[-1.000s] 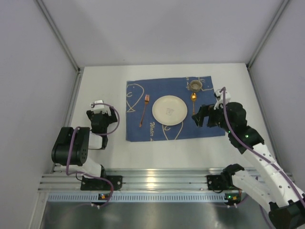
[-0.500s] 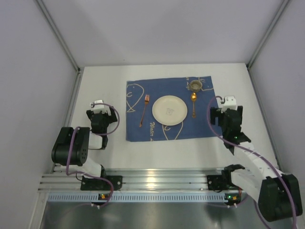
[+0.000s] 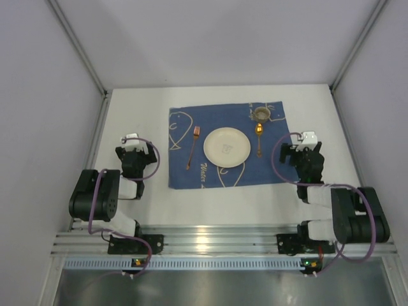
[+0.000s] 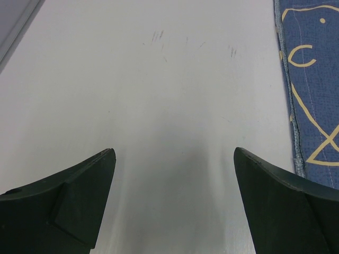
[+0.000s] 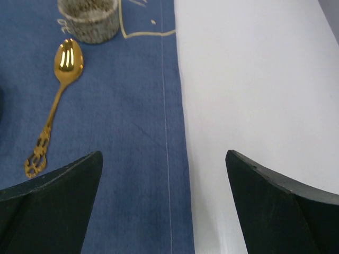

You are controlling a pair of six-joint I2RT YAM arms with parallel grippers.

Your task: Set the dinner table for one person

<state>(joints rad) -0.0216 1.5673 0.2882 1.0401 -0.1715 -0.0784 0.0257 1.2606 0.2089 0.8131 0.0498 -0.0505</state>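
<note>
**A:** Where does the counter sit from the arms?

**B:** The matte white counter [image 3: 134,108] spreads toward twelve o'clock from both bases and lies under both claws. A blue woven cloth [image 3: 182,137] with pale line drawings lies flat on its middle.

**A:** And the claws?

**B:** The left claw [image 4: 174,153] is spread wide and empty over bare counter, with the cloth's hem at its three o'clock. The right claw [image 5: 164,153] is just as wide and also empty, above the cloth's right edge.

**A:** What's laid out?

**B:** A round cream plate [image 3: 226,146] sits at the centre. A copper-toned fork [image 3: 193,146] lies at its nine o'clock and a glossy gold spoon [image 3: 259,139] at its three. Both run roughly twelve-to-six. A small speckled cup [image 3: 261,115] stands at the plate's one o'clock.

**A:** Which arm for what?

**B:** The spoon lies near the right claw's ten o'clock, so I'd give the spoon or cup to that arm. The fork is nearer the left. The place looks laid to me.
</note>
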